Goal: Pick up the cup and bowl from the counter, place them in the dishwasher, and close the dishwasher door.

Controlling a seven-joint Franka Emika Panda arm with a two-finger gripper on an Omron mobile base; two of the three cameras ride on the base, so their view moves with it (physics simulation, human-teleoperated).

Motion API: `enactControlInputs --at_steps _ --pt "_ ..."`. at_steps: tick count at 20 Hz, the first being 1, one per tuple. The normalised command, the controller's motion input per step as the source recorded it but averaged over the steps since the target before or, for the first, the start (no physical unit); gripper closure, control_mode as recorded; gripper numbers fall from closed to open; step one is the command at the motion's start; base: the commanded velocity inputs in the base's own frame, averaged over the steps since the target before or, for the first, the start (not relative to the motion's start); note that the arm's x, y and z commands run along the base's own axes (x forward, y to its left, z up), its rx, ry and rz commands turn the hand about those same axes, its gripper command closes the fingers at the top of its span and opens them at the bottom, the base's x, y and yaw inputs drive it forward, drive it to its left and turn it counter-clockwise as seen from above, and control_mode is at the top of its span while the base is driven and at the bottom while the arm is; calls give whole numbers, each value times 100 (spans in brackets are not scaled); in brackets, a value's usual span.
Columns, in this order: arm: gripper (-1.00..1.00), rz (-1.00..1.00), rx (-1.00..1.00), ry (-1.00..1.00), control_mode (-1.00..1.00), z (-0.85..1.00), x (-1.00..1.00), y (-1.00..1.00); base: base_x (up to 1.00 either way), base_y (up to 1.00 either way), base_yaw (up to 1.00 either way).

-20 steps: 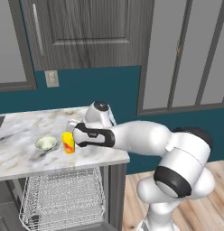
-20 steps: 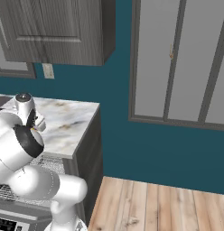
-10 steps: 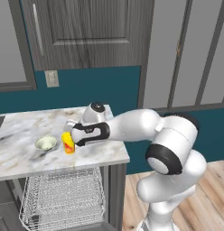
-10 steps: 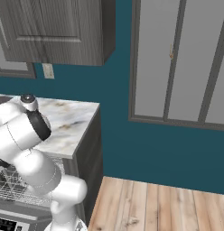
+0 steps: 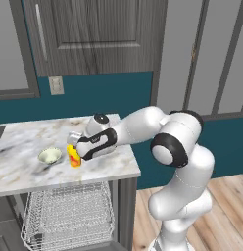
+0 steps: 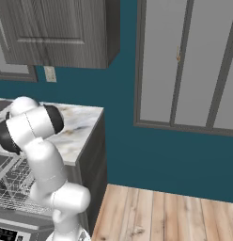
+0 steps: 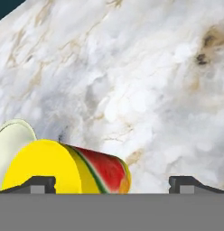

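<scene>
Reaching out over the counter [image 5: 109, 162], the arm holds its tool [image 7: 112, 184] just above the cup [image 5: 73, 156], fingers spread wide and gripping nothing. In the hand view the cup's yellow top and red-marked side sit close to one fingertip [image 7: 39, 183], well off from the other. The bowl [image 5: 49, 155] rests on the marble just beside the cup, on the side away from the arm. Under the slab, the dishwasher [image 5: 69, 215] stands open, showing its white wire rack [image 5: 64, 218].
</scene>
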Motion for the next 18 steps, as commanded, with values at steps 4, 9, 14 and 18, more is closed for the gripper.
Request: enactControlInputs --at_steps 4,9,14,18 --pt "-100 0 0 2 -100 -15 32 6 0 0 0" --pt "-100 0 0 3 -100 -28 30 15 0 0 0" --pt "100 0 0 5 -100 -38 21 31 0 0 0" --pt "100 0 0 1 -100 -28 3 25 0 0 0"
